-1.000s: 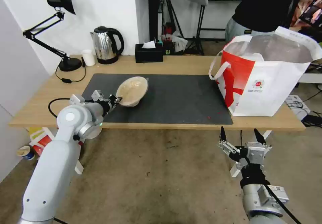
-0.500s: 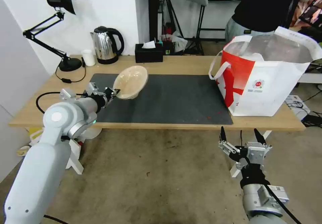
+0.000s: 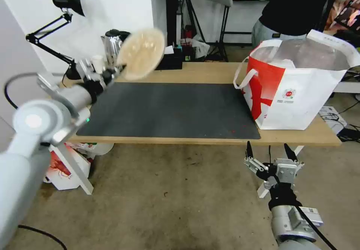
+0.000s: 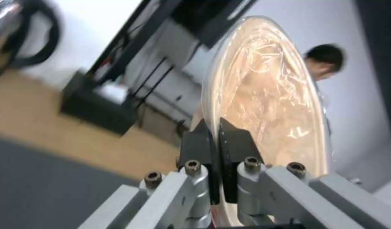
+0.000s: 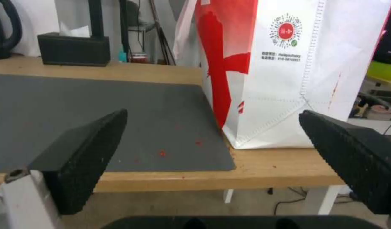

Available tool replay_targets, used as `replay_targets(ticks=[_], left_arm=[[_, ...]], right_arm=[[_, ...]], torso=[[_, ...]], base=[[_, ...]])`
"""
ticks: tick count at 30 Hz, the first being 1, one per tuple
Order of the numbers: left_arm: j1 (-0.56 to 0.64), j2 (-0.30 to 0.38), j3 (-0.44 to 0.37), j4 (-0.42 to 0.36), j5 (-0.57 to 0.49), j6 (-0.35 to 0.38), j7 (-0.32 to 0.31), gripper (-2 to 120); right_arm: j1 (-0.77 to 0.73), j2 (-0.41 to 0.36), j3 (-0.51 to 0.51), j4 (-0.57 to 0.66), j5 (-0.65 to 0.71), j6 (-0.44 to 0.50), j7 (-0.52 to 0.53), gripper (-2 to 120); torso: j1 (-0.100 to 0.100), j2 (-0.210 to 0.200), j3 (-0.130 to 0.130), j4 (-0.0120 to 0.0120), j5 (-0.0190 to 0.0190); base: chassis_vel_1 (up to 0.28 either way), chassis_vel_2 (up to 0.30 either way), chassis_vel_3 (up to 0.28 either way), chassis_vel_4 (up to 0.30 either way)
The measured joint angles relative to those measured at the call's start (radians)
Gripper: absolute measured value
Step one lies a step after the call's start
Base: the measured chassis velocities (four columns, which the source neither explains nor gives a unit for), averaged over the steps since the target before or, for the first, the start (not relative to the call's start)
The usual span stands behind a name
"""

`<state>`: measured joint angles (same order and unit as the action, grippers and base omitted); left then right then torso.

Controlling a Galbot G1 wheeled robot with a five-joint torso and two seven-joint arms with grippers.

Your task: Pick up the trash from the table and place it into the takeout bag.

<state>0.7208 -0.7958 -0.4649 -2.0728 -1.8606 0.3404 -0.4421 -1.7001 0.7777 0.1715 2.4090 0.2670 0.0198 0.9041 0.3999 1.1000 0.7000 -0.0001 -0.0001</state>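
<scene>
Lifting the beige bowl (image 3: 141,53) looks like the step in hand: the left gripper (image 3: 112,71) holds it in the air above the far left part of the table (image 3: 210,71), well apart from the takeout bag (image 3: 296,89) on the table's right end. In the left wrist view the two black fingers (image 4: 198,143) are pinched tight on the bowl's thin rim, and the bowl (image 4: 267,105) stands nearly on edge, its mouth turned sideways and covered with what looks like a wrinkled clear film; what lies under it cannot be made out.

By my judgement the next move calls for a long sweep across the dark grey mat (image 3: 168,109) to the bag's open top, high enough to clear its near wall and white strap handle (image 3: 243,75), with the bowl let go only once it is over the silvery lining. A rim grip on a tilted bowl could slip on the way.

Inside the bag something white shows near the top, too unclear to name.

The right gripper (image 3: 268,154) hangs parked in front of the table's near edge, its ribbed jaws spread wide and holding nothing.

Behind the bowl stand a steel kettle (image 3: 112,42), a black tissue box (image 3: 168,60) and a black desk lamp (image 3: 63,25).
</scene>
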Motion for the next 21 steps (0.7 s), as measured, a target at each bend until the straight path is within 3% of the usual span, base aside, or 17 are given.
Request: replay_targets(ticks=[4,7,8,11,12,21], left_arm=[[-0.064,0.034,0.036,0.024,0.003,-0.026,0.073,0],[-0.177,0.065,0.133,0.072,0.021,-0.067,0.172,0],[-0.177,0.065,0.133,0.072,0.021,-0.067,0.172,0],[-0.328,0.072,0.27,0.135,0.037,-0.106,0.248,0],[-0.328,0.072,0.27,0.135,0.037,-0.106,0.248,0],[-0.612,-0.008,0.615,0.278,0.081,-0.169,0.312,0]], right_arm=[[0.0,0.0,0.0,0.0,0.0,0.0,0.0,100],[0.0,0.0,0.0,0.0,0.0,0.0,0.0,100],[0.0,0.0,0.0,0.0,0.0,0.0,0.0,100],[0.0,0.0,0.0,0.0,0.0,0.0,0.0,100],[0.0,0.0,0.0,0.0,0.0,0.0,0.0,100],[0.0,0.0,0.0,0.0,0.0,0.0,0.0,100]], torso=[[0.0,0.0,0.0,0.0002,-0.0001],[0.0,0.0,0.0,0.0001,-0.0001],[0.0,0.0,0.0,0.0001,-0.0001],[0.0,0.0,0.0,0.0,0.0],[0.0,0.0,0.0,0.0,0.0],[0.0,0.0,0.0,0.0001,0.0]], base=[[0.0,0.0,0.0,0.0],[0.0,0.0,0.0,0.0],[0.0,0.0,0.0,0.0],[0.0,0.0,0.0,0.0],[0.0,0.0,0.0,0.0],[0.0,0.0,0.0,0.0]])
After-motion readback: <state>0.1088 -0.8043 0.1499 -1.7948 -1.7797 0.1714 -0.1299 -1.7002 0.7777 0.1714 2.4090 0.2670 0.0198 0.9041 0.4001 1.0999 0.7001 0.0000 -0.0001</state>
